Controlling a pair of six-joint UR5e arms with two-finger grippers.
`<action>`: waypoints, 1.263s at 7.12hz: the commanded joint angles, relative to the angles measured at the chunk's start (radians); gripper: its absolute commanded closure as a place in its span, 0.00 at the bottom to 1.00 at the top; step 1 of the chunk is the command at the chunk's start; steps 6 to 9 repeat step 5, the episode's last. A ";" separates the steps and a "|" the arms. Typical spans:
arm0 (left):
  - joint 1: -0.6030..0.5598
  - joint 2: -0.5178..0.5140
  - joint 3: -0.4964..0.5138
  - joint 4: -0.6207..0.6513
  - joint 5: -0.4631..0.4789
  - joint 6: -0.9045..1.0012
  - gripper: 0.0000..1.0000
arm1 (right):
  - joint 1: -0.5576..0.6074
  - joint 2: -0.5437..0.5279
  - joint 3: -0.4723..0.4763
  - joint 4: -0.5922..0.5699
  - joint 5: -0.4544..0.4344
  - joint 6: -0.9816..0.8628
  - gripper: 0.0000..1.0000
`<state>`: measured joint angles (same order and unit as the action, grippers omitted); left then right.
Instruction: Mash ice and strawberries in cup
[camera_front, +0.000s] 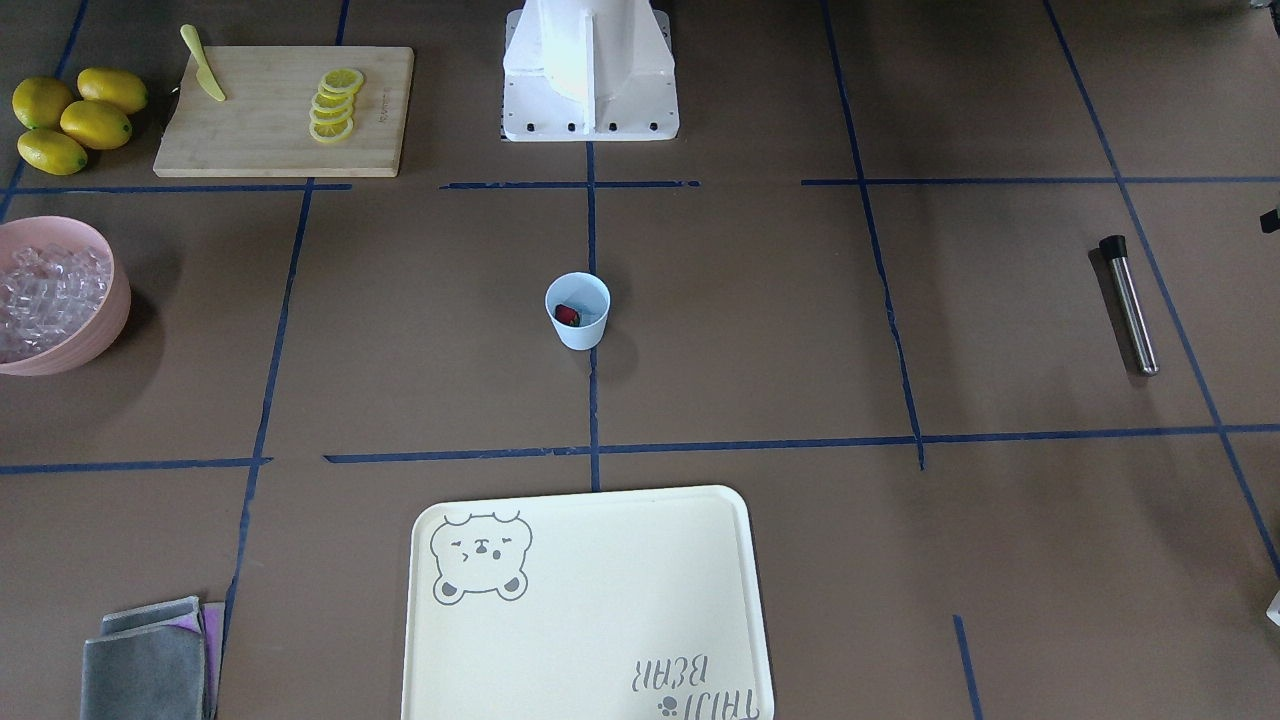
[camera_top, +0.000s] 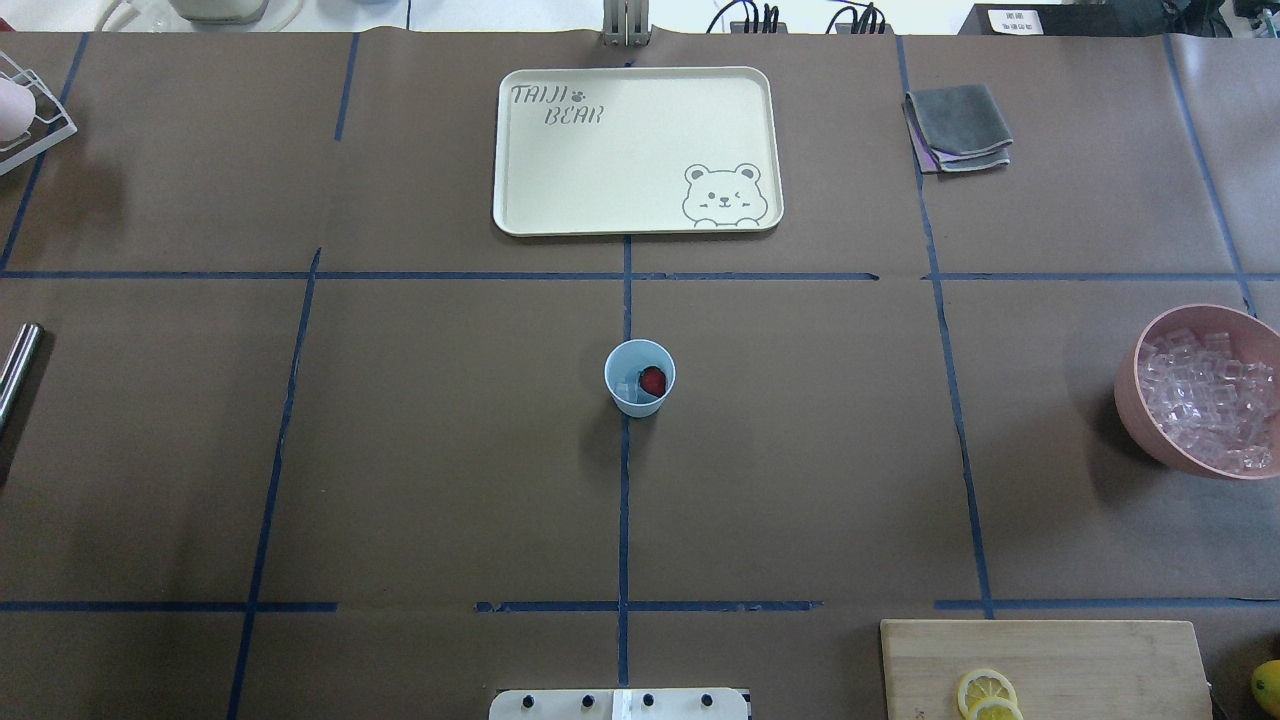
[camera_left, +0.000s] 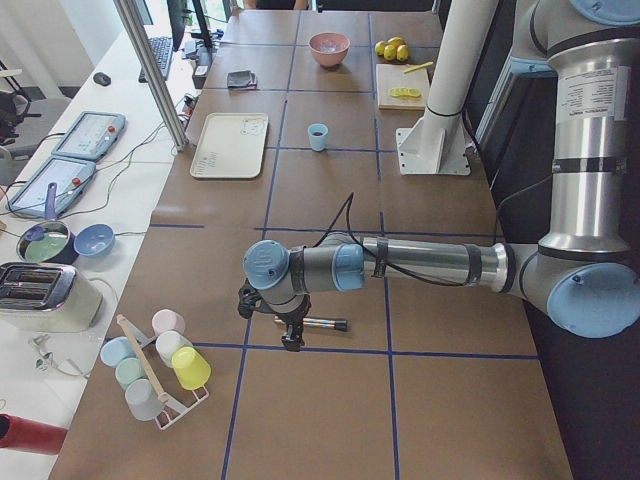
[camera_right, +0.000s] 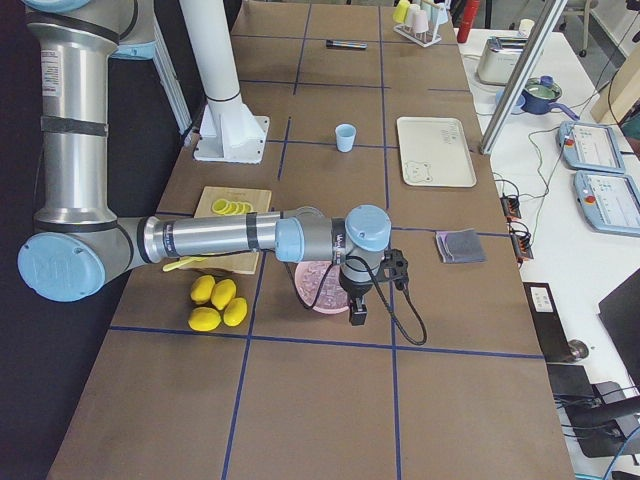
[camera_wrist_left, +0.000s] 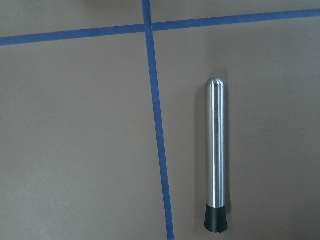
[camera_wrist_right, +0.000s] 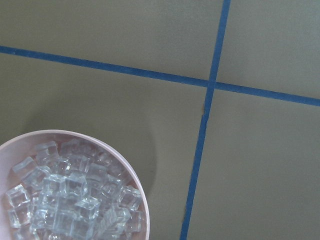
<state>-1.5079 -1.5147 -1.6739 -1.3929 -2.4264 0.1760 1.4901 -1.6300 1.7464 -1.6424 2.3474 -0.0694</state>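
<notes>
The pale blue cup (camera_front: 578, 310) stands upright at the table's middle; it also shows in the overhead view (camera_top: 640, 377). A dark red strawberry (camera_top: 653, 380) lies inside it beside a little clear ice (camera_top: 628, 388). More ice cubes (camera_wrist_right: 75, 200) fill the pink bowl (camera_top: 1140, 400). A steel muddler with a black tip (camera_wrist_left: 216, 155) lies flat on the table. My left gripper (camera_left: 290, 338) hangs above the muddler. My right gripper (camera_right: 357, 316) hangs at the bowl's edge. I cannot tell whether either is open or shut.
A cream bear tray (camera_top: 520, 215) lies beyond the cup. A cutting board (camera_front: 190, 150) holds lemon slices (camera_front: 335, 105) and a yellow knife (camera_front: 203, 63), with whole lemons (camera_front: 75, 120) beside it. A grey cloth (camera_top: 958, 125) and a rack of cups (camera_left: 160, 365) are there too.
</notes>
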 joint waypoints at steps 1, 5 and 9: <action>0.000 0.001 0.000 0.000 0.015 0.000 0.00 | 0.001 0.001 -0.002 -0.001 0.004 0.000 0.00; 0.000 -0.004 -0.009 0.000 0.060 0.002 0.00 | 0.001 -0.001 -0.002 -0.002 0.004 0.002 0.00; 0.000 -0.004 -0.009 0.000 0.060 0.002 0.00 | 0.001 -0.001 -0.002 -0.002 0.004 0.002 0.00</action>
